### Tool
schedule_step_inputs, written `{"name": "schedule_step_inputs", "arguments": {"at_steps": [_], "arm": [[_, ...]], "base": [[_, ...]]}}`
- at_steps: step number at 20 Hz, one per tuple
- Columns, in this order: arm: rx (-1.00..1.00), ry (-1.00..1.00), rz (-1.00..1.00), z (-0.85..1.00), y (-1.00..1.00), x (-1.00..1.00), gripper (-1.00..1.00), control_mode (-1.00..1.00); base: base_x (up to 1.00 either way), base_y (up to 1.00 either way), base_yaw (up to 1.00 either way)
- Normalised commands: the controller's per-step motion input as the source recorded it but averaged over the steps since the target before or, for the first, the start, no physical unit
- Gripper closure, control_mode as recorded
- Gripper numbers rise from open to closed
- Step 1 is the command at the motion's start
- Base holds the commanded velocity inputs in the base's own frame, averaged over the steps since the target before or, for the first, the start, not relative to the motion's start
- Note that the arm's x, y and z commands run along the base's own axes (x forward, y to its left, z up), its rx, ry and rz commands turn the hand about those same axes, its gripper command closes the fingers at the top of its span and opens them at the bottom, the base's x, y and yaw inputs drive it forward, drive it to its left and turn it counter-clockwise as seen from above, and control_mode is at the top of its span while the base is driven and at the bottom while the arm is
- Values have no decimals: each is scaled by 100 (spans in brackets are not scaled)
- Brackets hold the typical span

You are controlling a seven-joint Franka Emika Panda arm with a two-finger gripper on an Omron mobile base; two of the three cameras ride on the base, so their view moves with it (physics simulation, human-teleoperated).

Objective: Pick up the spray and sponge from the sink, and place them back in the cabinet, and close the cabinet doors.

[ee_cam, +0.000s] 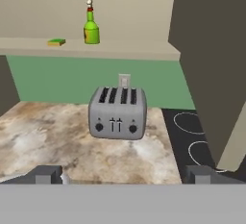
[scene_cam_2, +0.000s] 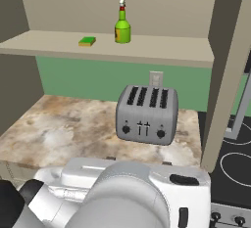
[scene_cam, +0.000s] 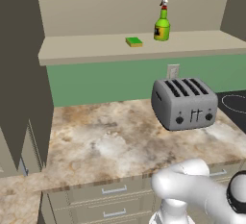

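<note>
— Fingers first: how do they stand?
— Spread wide, with nothing between them. In the hand view the two dark tips rise at the bottom, far apart, above the marbled brown-and-cream stone tabletop.

— Where is the small lime-green spray bottle?
— That lime-green spray bottle with its dark label and white-and-red trigger nozzle stands upright on the plain beige shelf of the beige wall cabinet, well apart from the fingers. It shows again in the right base view and in the hand view.

— And the sponge?
— The small flat rectangular sponge, green on top over a yellow layer, lies flat on the same shelf, near the bottle on its left, not touching it.

— Are the cabinet doors shut?
— No. The tall beige panelled cabinet doors stand swung open; one hangs out at the right of the right base view, another at the left of the left base view.

— What sits below the shelf?
— A grey metal four-slot toaster on the tabletop, in front of the green wall. A black stovetop with white ring marks lies just beside it. Beige drawers with short horizontal handles run under the tabletop edge.
</note>
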Motion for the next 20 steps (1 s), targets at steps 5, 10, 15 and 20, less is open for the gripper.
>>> {"name": "schedule_step_inputs", "arguments": {"at_steps": [5,10,15,20], "arm": [[0,0,0,0,-15,-4,-100,-100],[0,0,0,0,-16,-6,-100,-100],[0,0,0,0,-14,-10,-100,-100],[0,0,0,0,-13,-10,-100,-100]], "base": [[0,0,0],[0,0,0],[0,0,0],[0,0,0]]}}
